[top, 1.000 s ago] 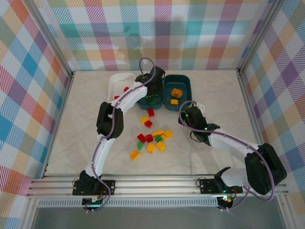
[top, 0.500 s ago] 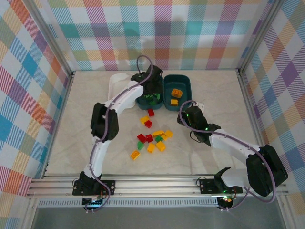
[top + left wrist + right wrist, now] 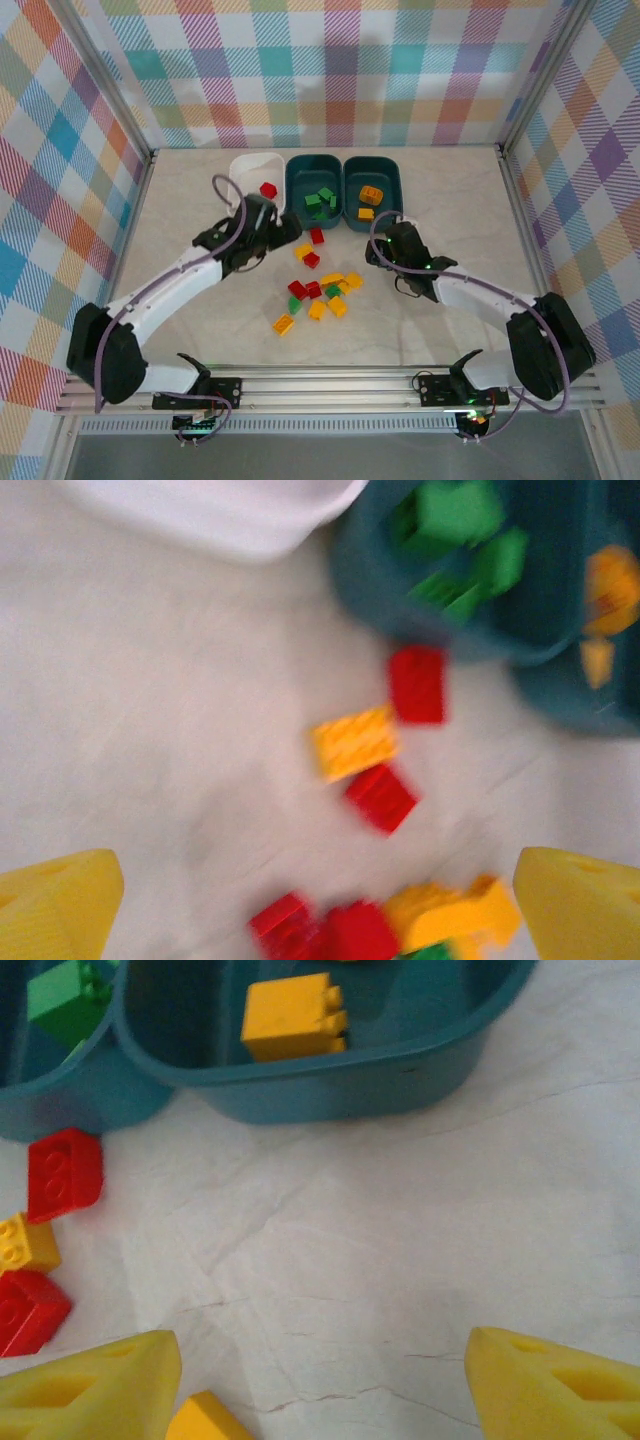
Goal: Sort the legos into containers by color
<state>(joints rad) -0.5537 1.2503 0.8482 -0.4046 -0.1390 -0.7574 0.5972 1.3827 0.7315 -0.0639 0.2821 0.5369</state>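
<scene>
Three containers stand side by side at the back. The white tub (image 3: pixel 243 172) holds a red lego (image 3: pixel 268 189). Green legos (image 3: pixel 319 198) lie in the middle teal tub (image 3: pixel 296 210), and yellow ones (image 3: pixel 370 195) in the right teal tub (image 3: pixel 392 200). Loose red, yellow and green legos (image 3: pixel 320 293) lie scattered on the table. My left gripper (image 3: pixel 288 238) (image 3: pixel 320 920) hovers open just left of a red brick (image 3: pixel 417 683), a yellow brick (image 3: pixel 352 742) and another red brick (image 3: pixel 382 797). My right gripper (image 3: pixel 372 255) (image 3: pixel 320 1390) is open over bare table, in front of the right tub (image 3: pixel 330 1090).
Metal frame posts and checked cloth walls close in the table on three sides. A rail (image 3: pixel 330 385) with both arm bases runs along the near edge. A single yellow lego (image 3: pixel 284 323) lies nearest the front. The left wrist view is blurred by motion.
My left arm has pulled back from over the middle teal tub toward the near left, and its gripper has gone from shut to open. The right arm has barely shifted.
</scene>
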